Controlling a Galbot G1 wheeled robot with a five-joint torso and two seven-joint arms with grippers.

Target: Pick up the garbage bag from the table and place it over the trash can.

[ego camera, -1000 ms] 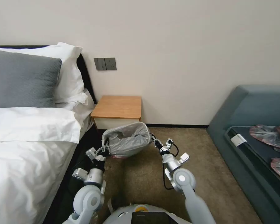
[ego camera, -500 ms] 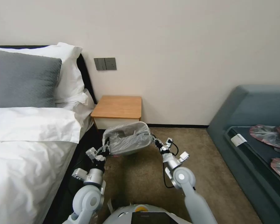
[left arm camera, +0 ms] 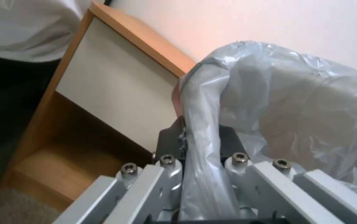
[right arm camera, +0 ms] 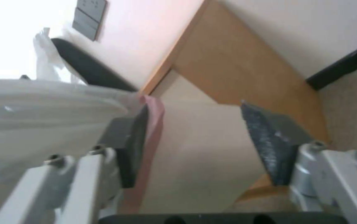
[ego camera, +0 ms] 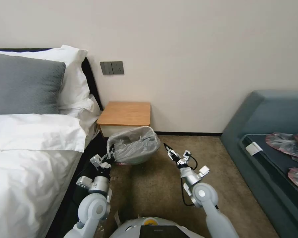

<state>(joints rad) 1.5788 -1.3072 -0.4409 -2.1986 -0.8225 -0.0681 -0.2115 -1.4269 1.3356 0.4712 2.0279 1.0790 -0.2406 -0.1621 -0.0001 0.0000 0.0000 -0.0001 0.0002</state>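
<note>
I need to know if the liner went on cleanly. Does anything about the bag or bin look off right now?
The garbage bag sits bunched and wrinkly over the trash can, not smoothed down. The left gripper pinches one bunched edge, while the right gripper hangs beside the bin, jaws open. Nothing is spilled.

One garbage bag (ego camera: 134,145) is covering one trash can (ego camera: 143,158), which is held up off the carpet just in front of one table (ego camera: 125,114). Two grippers are showing: the left gripper (ego camera: 110,156) is pinching a fold of the bag's film, and the right gripper (ego camera: 166,147) is hanging with its pads spread, just beside the bag. Three flat grey-pink plastic bags (ego camera: 285,143) are lying on one blue-grey sofa (ego camera: 255,115), well apart from the right gripper. Three pillows (ego camera: 24,84) are resting on one bed (ego camera: 29,165), beyond the left gripper.
</note>
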